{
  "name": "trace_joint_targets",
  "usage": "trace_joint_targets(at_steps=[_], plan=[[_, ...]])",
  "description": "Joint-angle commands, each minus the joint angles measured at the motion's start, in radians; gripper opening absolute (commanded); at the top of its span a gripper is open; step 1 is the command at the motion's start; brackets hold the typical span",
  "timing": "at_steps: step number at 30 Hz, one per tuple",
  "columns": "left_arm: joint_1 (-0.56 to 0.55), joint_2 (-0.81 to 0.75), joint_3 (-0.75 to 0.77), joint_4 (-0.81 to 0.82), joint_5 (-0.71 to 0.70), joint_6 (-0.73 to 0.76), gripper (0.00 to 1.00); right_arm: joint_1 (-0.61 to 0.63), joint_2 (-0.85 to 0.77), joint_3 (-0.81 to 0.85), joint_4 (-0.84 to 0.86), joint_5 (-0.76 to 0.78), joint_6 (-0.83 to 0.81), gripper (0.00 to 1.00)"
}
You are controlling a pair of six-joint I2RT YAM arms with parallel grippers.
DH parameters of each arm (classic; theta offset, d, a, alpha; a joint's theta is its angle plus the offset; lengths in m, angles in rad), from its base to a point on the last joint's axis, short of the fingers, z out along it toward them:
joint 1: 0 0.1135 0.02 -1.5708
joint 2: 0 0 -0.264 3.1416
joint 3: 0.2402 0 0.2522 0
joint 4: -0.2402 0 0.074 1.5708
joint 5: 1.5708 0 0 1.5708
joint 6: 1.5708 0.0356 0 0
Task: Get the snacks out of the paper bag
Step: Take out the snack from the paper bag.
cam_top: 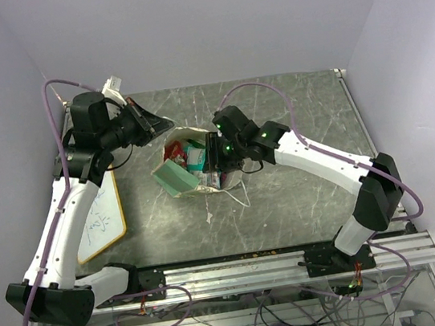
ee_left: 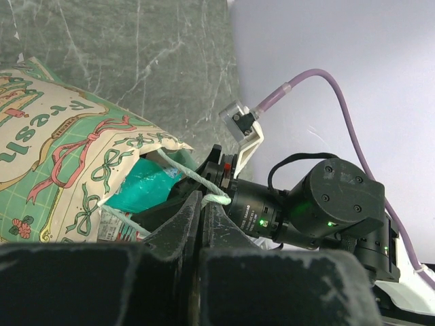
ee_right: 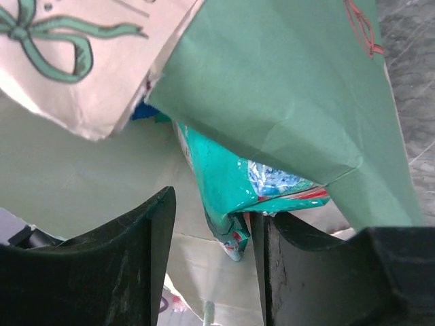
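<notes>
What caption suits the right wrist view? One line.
Open right gripper straddles a teal snack packet inside the paper bag.

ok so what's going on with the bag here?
The left end effector is shut on the string handle of the paper bag, holding the mouth open. The right end effector is inside the bag, jaws open either side of a teal snack packet, not yet closed on it. More packets show inside the bag.
</notes>
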Motion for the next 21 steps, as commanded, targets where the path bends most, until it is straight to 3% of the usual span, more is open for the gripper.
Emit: trace_joint_targets(at_steps=[1,5,10,21], plan=[[-0.01,-0.014,0.033,0.026,0.009,-0.003,0.07,0.002,0.006,-0.001,0.005,0.069,0.033,0.47],[-0.01,-0.012,0.046,-0.001,-0.003,0.018,0.07,0.001,0.021,-0.011,0.011,0.065,0.035,0.42],[-0.01,-0.017,0.039,-0.016,-0.003,0.021,0.07,0.0,0.027,0.035,0.023,0.012,-0.004,0.0],[-0.009,0.004,0.106,-0.105,-0.069,0.063,0.07,0.002,-0.025,0.231,-0.004,-0.02,-0.121,0.0]])
